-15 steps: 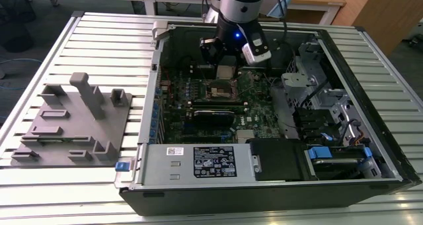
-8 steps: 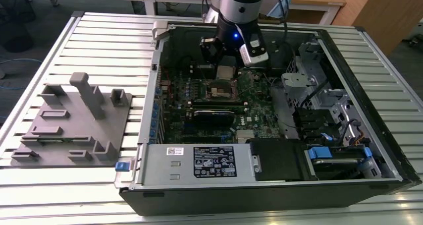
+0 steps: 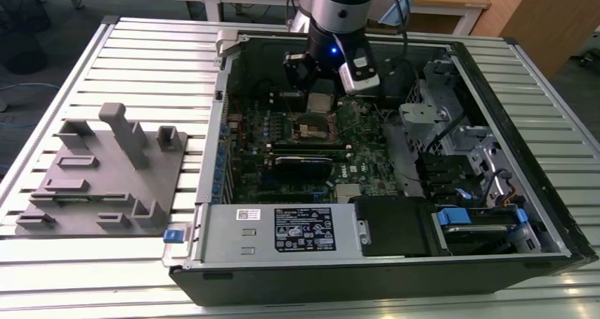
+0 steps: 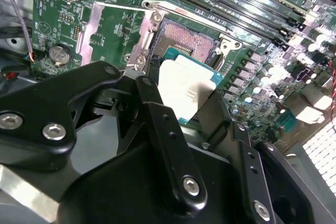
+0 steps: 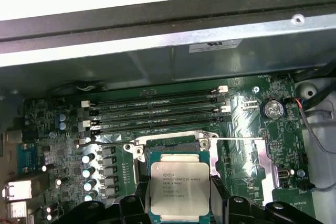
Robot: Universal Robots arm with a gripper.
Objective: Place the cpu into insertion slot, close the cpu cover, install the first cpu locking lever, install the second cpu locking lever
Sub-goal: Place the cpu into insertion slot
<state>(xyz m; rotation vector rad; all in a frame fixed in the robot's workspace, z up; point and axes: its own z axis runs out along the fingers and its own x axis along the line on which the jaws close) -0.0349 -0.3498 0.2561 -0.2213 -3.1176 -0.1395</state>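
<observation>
The cpu (image 5: 180,182) is clamped flat between the gripper's (image 5: 179,196) two black fingers (image 5: 140,203), metal top facing the first wrist view. It hangs just above the slot (image 4: 185,39) and not yet in it. The slot lies uncovered, its pin field bare, with the cover (image 4: 148,32) swung up at one edge. Around it spreads the green board (image 3: 281,168) with its long memory slots (image 5: 157,109), inside an open black case (image 3: 375,270) on a slatted table (image 3: 140,52). A grey fixture (image 3: 103,175) sits at the exterior view's left
</observation>
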